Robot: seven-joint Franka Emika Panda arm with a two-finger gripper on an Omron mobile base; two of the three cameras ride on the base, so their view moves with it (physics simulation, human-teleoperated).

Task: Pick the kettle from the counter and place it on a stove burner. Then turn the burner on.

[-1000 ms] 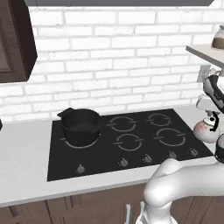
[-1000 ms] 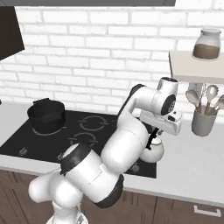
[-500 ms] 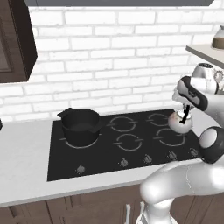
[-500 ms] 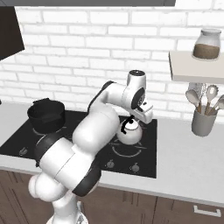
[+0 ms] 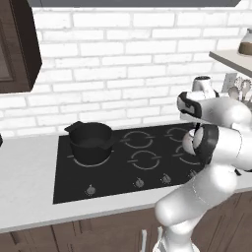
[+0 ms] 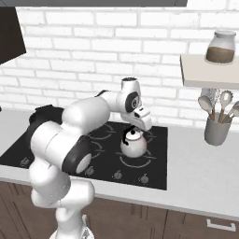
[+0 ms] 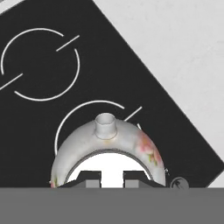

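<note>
The white-silver kettle [image 6: 134,144] with reddish flower marks is over the black glass cooktop [image 6: 156,170], at its right front stove burner [image 6: 134,163]. My gripper [image 6: 135,131] reaches down from above and is shut on the kettle's thin black handle. The hand view looks straight down on the kettle [image 7: 109,146], with its short spout [image 7: 105,124] pointing away and the gripper [image 7: 111,178] closed at its top. The burner ring [image 7: 72,114] curves out from under it. I cannot tell whether the kettle rests on the glass. The pale counter [image 6: 196,172] lies to the right.
A black two-handled pot [image 5: 91,142] sits on the left rear burner. Small round knobs [image 5: 139,183] line the cooktop's front edge. A grey holder with utensils [image 6: 217,128] stands on the counter at the right, under a shelf holding a jar [image 6: 219,46].
The arm has swung left, carrying the kettle from the counter at the right to over the cooktop's right front burner. The pot and the cameras have stayed put.
</note>
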